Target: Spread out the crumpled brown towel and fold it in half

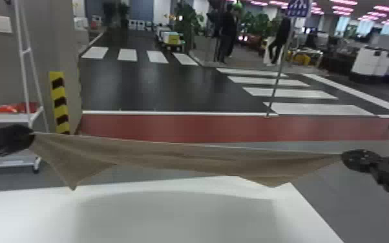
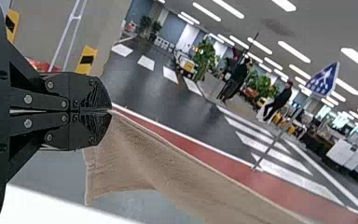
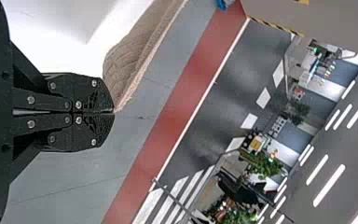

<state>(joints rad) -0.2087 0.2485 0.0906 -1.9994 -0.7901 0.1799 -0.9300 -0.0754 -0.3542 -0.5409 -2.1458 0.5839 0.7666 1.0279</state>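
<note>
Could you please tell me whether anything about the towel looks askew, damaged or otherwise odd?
Nothing stands out. The brown towel is stretched between the left claw and the right claw; its lower edge dips to two points, which seems normal for hanging cloth.

Blue sign point(image 1: 299, 7) on a pole point(image 1: 279, 71); red floor strip point(image 1: 184, 127); 2 striped crossings point(image 1: 289, 93); plants point(image 1: 188, 20)

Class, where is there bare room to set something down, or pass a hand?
Bare: the flat white tabletop nearest the robot, bordered ahead by the stretched brown cloth towel and on the right by the table's slanting edge. A hand could probably pass beneath the towel between its drooping corners.
Crowded: the towel's ends, pinched by the black left and right end effectors.
</note>
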